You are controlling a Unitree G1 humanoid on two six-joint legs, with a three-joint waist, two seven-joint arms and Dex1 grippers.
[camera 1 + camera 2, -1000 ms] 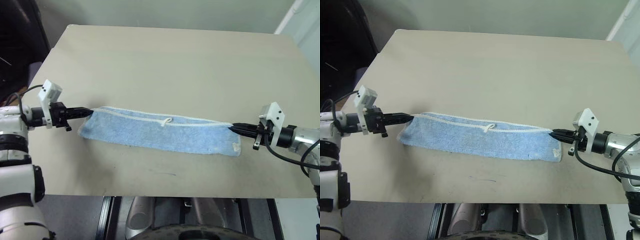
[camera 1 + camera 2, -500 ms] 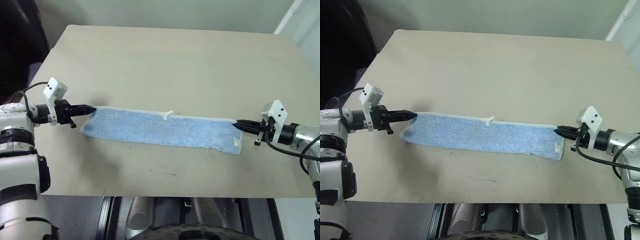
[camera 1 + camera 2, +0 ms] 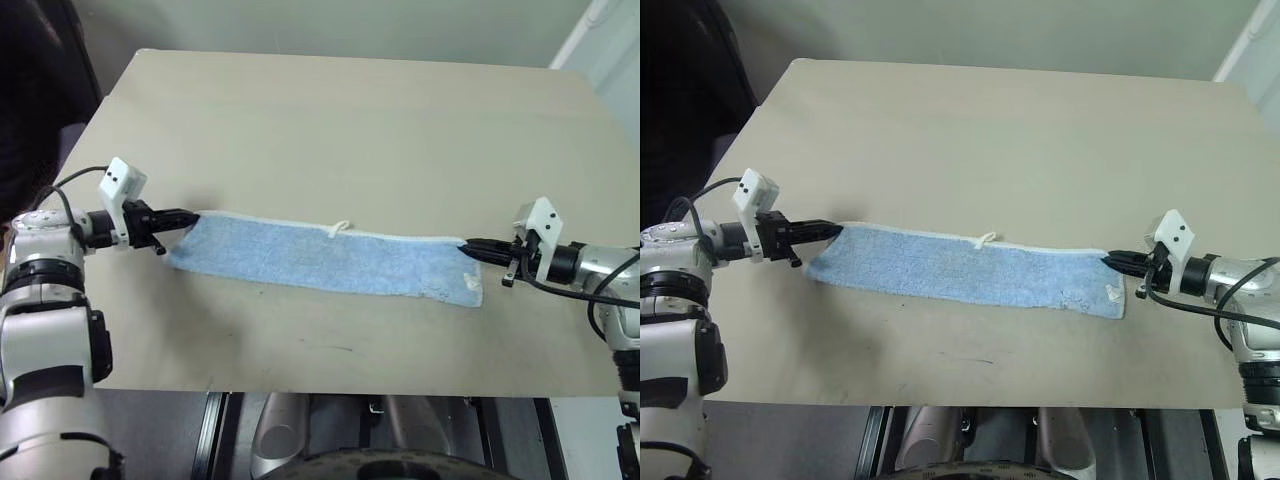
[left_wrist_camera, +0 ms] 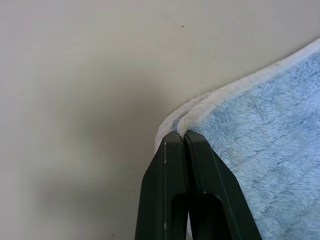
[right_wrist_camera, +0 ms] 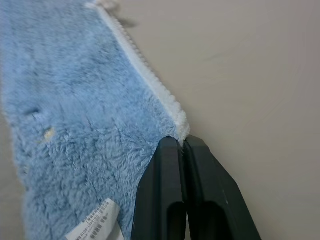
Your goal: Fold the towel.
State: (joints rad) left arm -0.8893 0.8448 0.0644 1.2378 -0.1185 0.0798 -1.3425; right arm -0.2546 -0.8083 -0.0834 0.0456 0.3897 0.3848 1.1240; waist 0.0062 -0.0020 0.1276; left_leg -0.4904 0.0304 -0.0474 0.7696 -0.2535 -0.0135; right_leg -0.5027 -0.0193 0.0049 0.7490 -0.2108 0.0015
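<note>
Towel [image 3: 325, 260] lies flat on counter [image 3: 340, 130] as long narrow strip, folded lengthwise, white loop tag at far edge. Left end effector [image 3: 190, 216] clenched on its left far corner, right end effector [image 3: 468, 246] clenched on right far corner. Judgement: lengthwise fold laid; let go both corners evenly, lift straight off without dragging layers.
</note>
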